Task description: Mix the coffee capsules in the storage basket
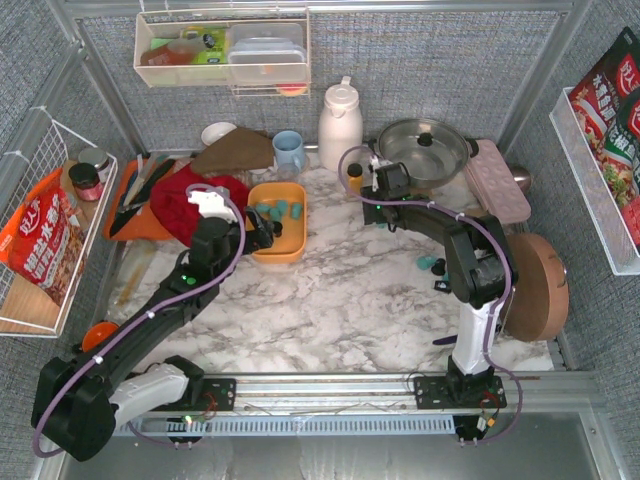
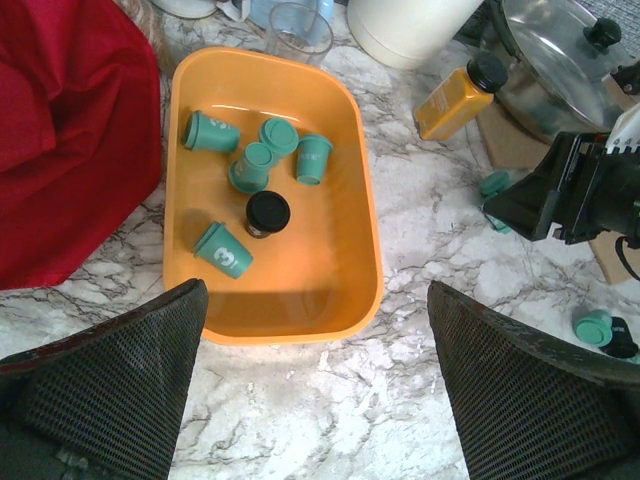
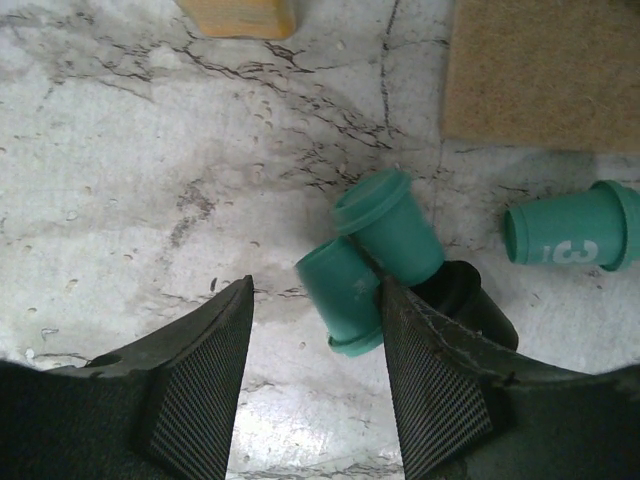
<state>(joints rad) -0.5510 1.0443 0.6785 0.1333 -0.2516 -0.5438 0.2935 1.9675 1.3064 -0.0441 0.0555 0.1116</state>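
Orange storage basket [image 2: 372,230]: five teal capsules [image 2: 250,166], mostly on sides; one black capsule [image 2: 268,213] on end. Outside basket: several teal pods [image 3: 390,228] lying, black pods among them.

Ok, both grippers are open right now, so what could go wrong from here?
1. The right gripper has one teal capsule off-centre against a finger, with a second capsule crowding it; closing may pop one away.
2. The left gripper hangs over the near wall of the storage basket; coming straight down could hit the rim and shove the basket rather than stir the capsules inside.
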